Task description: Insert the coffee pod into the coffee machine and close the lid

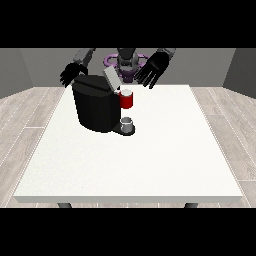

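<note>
The black coffee machine [97, 107] stood on the white table [150, 160], nearer the robot's edge and to the view's left of centre. Its grey lid [111, 78] was tilted up and back — open, presumably so that the pod slot would be free. Just beside the lid's foot, a small red cylinder with a pale top showed; I took it for the coffee pod [126, 92], sitting in or on the slot, though whether it was fully seated could not be told from this view. Below the pod, a small grey cup [128, 123] rested on the machine's drip base, where it would catch the brew.

The hand at the view's right [152, 71] hung above and behind the machine, to the right of the lid and apart from it, fingers spread and pointing downward, holding nothing — a posture that suited a hand about to press the lid down. The hand at the view's left [72, 74] hovered near the machine's back corner, fingers likewise loosely splayed and empty, touching nothing that I could see.

By my judgement the insertion looked done or nearly so, and the lid's closing remained.
</note>
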